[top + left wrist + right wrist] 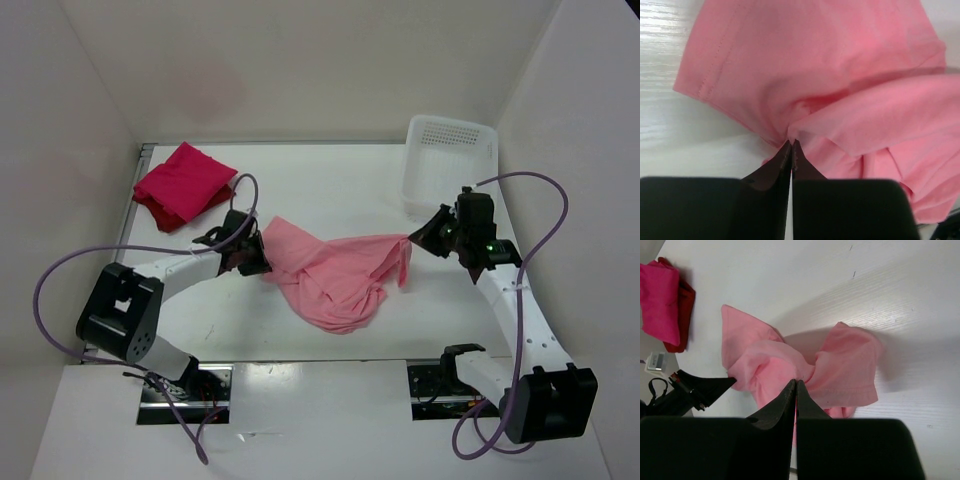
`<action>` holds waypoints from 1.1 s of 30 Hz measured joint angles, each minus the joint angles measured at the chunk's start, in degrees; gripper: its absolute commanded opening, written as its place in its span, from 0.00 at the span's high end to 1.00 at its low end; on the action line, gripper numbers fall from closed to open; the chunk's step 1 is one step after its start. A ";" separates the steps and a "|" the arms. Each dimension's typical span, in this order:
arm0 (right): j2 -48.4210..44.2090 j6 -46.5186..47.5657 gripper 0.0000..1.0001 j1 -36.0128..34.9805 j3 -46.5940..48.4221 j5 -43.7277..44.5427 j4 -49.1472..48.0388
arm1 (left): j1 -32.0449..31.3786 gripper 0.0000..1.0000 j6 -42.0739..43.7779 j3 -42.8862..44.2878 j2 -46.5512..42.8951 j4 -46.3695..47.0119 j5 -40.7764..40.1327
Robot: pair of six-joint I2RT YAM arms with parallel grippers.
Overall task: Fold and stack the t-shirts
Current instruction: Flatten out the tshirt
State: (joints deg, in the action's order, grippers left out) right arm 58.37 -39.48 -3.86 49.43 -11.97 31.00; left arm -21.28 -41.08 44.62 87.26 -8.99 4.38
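The salmon pink t-shirt (pixel 335 275) hangs bunched between both grippers, its middle sagging to the table. My left gripper (pixel 256 258) is shut on the shirt's left end, and in the left wrist view the jaws (pixel 791 142) pinch a fold of pink cloth (pixel 815 65). My right gripper (pixel 416 238) is shut on the right end, near a sleeve (pixel 850 365), with the fingertips (pixel 796 382) closed on fabric. At the back left, the bright crimson t-shirt (pixel 183 180) lies folded on the dark red one (pixel 160 213). The same two also appear in the right wrist view, crimson (pixel 659 300) over dark red (pixel 686 305).
A white perforated basket (pixel 449 165) stands at the back right, just behind my right gripper. White walls enclose the table on three sides. Purple cables loop from both arms. The left arm's gripper (pixel 697 389) shows in the right wrist view.
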 measured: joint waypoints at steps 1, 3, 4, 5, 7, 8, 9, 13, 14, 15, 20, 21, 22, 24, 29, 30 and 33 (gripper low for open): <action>-0.07 0.00 0.98 0.00 0.00 -0.35 0.00 | -0.11 1.00 0.00 0.07 -0.81 -0.42 -0.04; -0.15 -0.02 0.99 0.00 0.02 -1.70 0.00 | -0.20 1.00 0.07 1.03 -3.87 -2.75 -0.13; -0.17 -0.04 0.99 0.00 0.13 -2.60 0.07 | -0.17 1.00 0.09 2.23 -6.10 -4.48 -0.22; -0.15 -0.04 0.99 -0.20 0.42 -3.58 0.20 | 0.13 1.00 0.13 4.13 -8.37 -6.25 -0.20; 0.00 -0.15 0.99 -1.20 2.16 -4.96 0.83 | 1.81 1.00 0.37 10.54 -12.41 -9.44 1.18; 0.26 -0.28 0.99 -2.27 4.02 -5.62 1.44 | 3.63 1.00 0.66 14.32 -14.12 -10.47 2.54; 0.68 -0.33 0.99 -3.63 6.49 -6.60 1.88 | 5.73 0.99 0.98 17.90 -15.58 -11.34 3.50; 2.38 -0.70 1.00 -7.65 19.76 -11.15 2.36 | 16.46 0.97 3.69 32.37 -19.61 -16.00 5.25; 2.49 -0.87 1.00 -8.13 22.64 -12.22 2.21 | 18.12 0.97 4.48 35.41 -20.09 -17.42 4.66; 2.51 -1.16 1.00 -8.72 25.70 -13.49 2.25 | 19.02 0.97 5.29 39.08 -20.26 -19.23 4.09; 2.51 -1.88 1.00 -10.73 38.12 -19.76 2.45 | 18.69 0.96 9.49 53.86 -19.98 -25.59 1.73; 2.40 -2.21 1.00 -11.06 40.02 -21.14 2.60 | 18.67 0.96 9.94 56.50 -19.87 -26.58 0.70; 2.29 -2.64 1.00 -11.28 41.72 -22.53 2.56 | 18.67 0.96 10.84 59.06 -19.78 -27.65 -0.31; 2.01 -3.37 1.00 -11.41 44.41 -25.07 2.58 | 18.67 0.96 11.52 63.91 -19.28 -28.87 -1.92; 1.42 -5.03 1.00 -11.96 48.26 -28.87 2.40 | 18.64 0.95 13.09 72.52 -18.40 -30.51 -4.44; 1.38 -5.18 1.00 -12.17 48.50 -29.29 2.43 | 18.51 0.95 13.64 73.64 -18.32 -30.84 -4.79; 1.38 -5.27 1.00 -12.52 48.78 -29.83 2.43 | 18.40 0.94 14.45 76.76 -17.55 -31.32 -5.62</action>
State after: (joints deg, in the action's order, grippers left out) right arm 59.75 -44.75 -16.38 98.21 -41.80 33.43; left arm -2.87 -26.63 121.38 69.71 -40.32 -1.23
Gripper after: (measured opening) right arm 0.004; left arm 0.049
